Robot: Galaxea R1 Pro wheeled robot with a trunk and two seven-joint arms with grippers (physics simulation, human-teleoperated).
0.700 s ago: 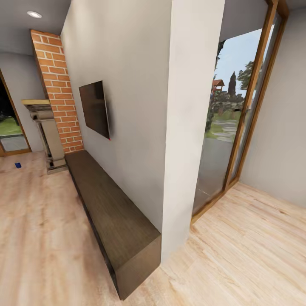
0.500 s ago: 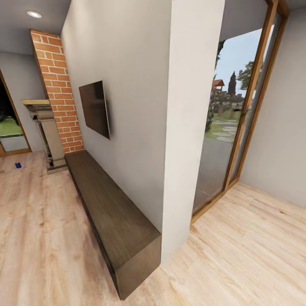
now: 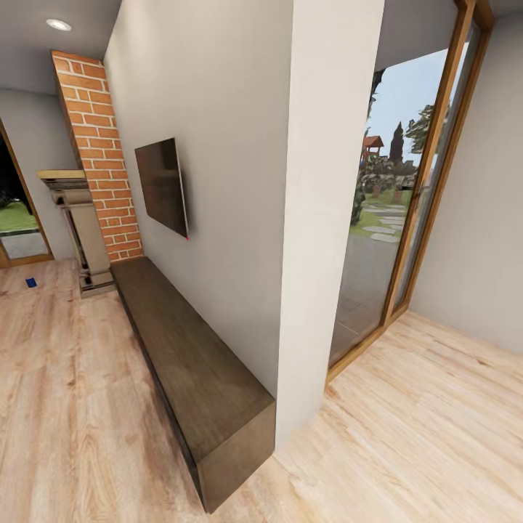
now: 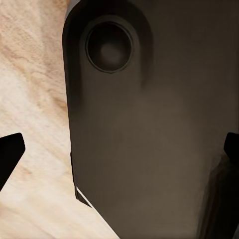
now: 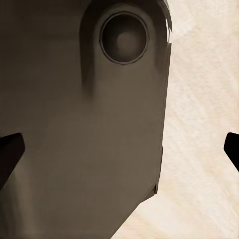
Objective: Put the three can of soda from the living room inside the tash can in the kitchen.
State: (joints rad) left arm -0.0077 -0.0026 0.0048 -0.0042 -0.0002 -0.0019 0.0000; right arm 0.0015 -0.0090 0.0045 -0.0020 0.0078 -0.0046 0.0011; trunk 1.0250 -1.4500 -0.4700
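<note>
Living room on the left side of the head view, light wood floor (image 3: 65, 407) running back to a dark doorway, and way back there near the far left edge sits a tiny dark blue can (image 3: 30, 282) on the floor, just in front of the fireplace (image 3: 80, 232), pretty sure that's one of the three sodas. The orange ones I can't spot from here. Moving right you get the red brick chimney (image 3: 94, 145), the black TV (image 3: 163, 185) on the grey wall, and the long low bench (image 3: 192, 370) running toward the camera, then a white wall end (image 3: 327, 218), and past it a tall glass door (image 3: 396, 211) with garden outside. Left gripper (image 4: 119, 154) and right gripper (image 5: 119, 149) both look spread wide with nothing between them; each wrist cam catches dark fingertips (image 4: 10, 152) at opposite edges, hanging over what I take to be the robot's own dark body and bare floor. On handling, my guess: a soda can is light, stiff but dentable, and slick on the sides, so grab it around the middle of the cylinder with moderate squeeze, fingers level so it doesn't twist out. It's well away, so driving over comes first.
</note>
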